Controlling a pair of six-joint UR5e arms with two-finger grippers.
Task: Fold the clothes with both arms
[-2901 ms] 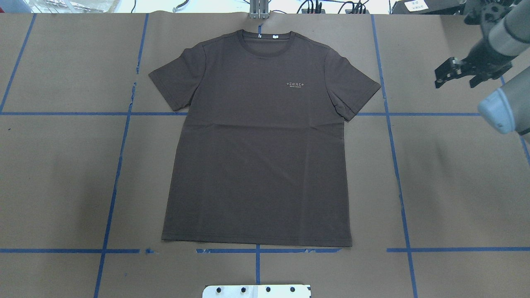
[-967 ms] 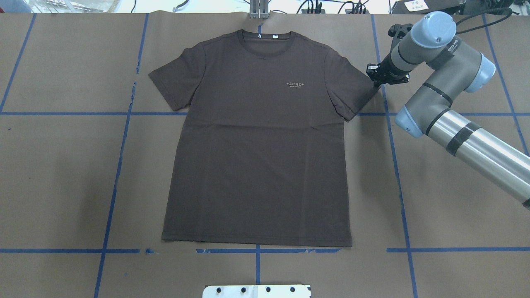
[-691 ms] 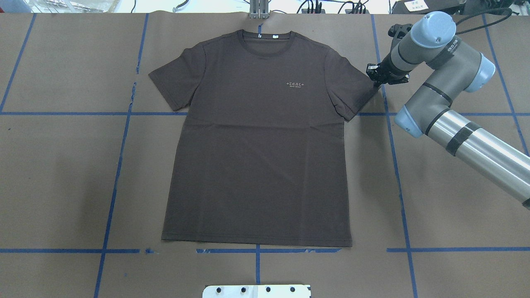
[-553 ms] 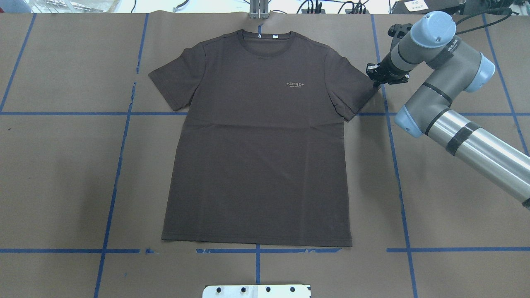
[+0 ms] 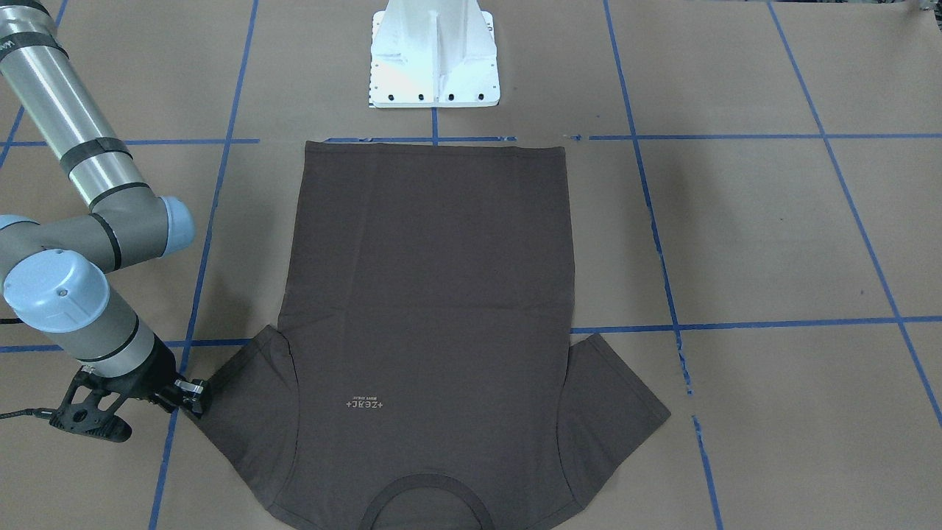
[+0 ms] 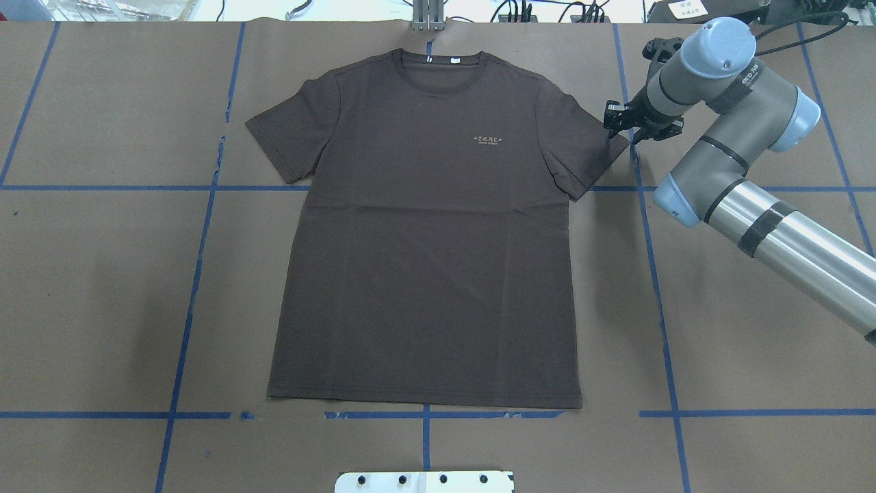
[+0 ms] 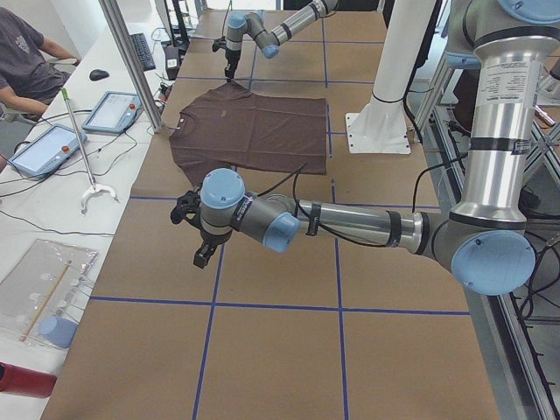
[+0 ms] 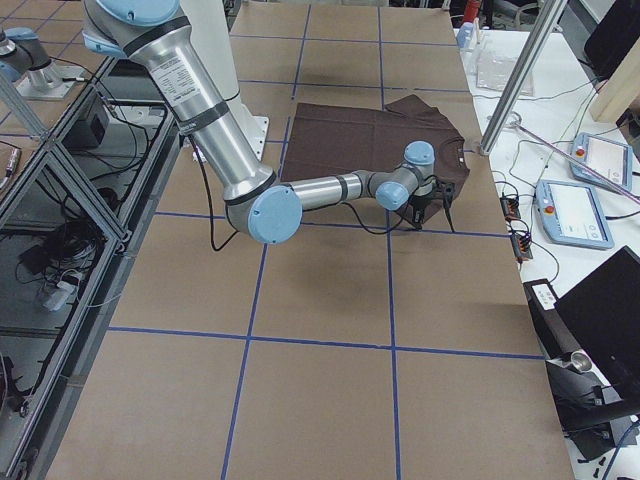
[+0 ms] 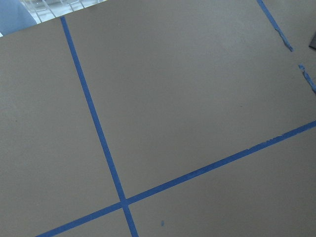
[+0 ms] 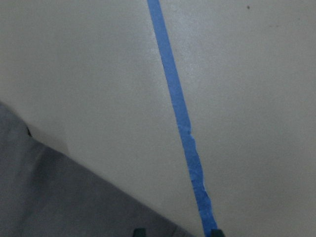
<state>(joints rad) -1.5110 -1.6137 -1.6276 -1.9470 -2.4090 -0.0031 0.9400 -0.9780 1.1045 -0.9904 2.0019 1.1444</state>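
The dark grey-brown T-shirt [image 6: 431, 239] lies flat, front up, collar toward the table's far edge. In the front-facing view the T-shirt [image 5: 434, 294] shows with its collar at the bottom. My right gripper [image 6: 618, 127] stands low at the outer hem of the shirt's right-hand sleeve, also seen as the right gripper [image 5: 195, 394]. In the right wrist view two fingertips [image 10: 213, 231] show apart at the bottom edge, with the sleeve cloth [image 10: 59, 197] at lower left and nothing gripped. My left gripper [image 7: 200, 255] hovers over bare table well off the shirt's left side; I cannot tell whether it is open or shut.
The white base bracket [image 5: 434, 59] stands just beyond the shirt's hem. Blue tape lines [image 6: 647, 226] grid the brown table cover. A side bench with tablets [image 7: 114, 109] and a seated person [image 7: 31, 57] runs along the far edge, with a metal post [image 7: 131, 61] there.
The right arm swung in from the right edge to the sleeve's hem. In the last second its wrist shifted slightly toward the far edge. The shirt has not moved.
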